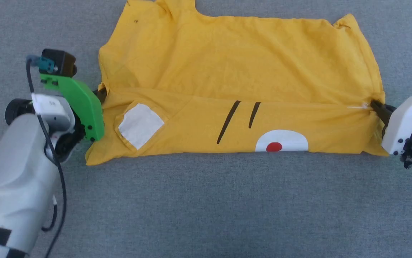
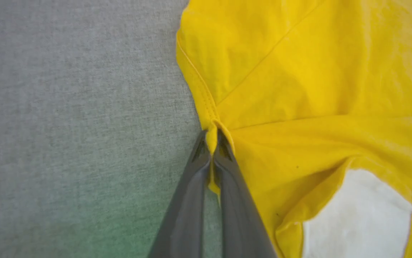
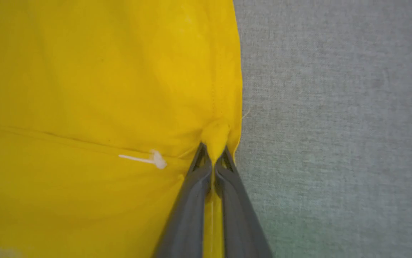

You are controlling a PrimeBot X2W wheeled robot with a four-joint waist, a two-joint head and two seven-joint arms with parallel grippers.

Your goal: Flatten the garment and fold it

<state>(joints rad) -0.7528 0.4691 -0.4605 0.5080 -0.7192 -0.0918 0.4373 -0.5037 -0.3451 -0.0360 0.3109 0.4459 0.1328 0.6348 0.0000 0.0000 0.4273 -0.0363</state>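
The garment (image 1: 234, 79), a bright yellow T-shirt, lies on the grey surface with its near part folded over. That folded strip shows a white sleeve patch (image 1: 139, 125), black stripes and a white muzzle with a red dot (image 1: 274, 146). My left gripper (image 1: 101, 95) is shut on the garment's left edge (image 2: 211, 138), a pinch of yellow cloth caught between its fingertips (image 2: 200, 150). At the right edge my right gripper (image 1: 376, 105) is shut on the garment (image 3: 215, 141) in the same way. A small white thread (image 3: 148, 158) lies beside that pinch.
Grey carpet-like surface (image 1: 206, 204) spreads around the garment on all sides. My left arm's green wrist bracket (image 1: 80, 104) stands just left of the cloth. My white right wrist housing (image 1: 405, 122) sits at the far right edge.
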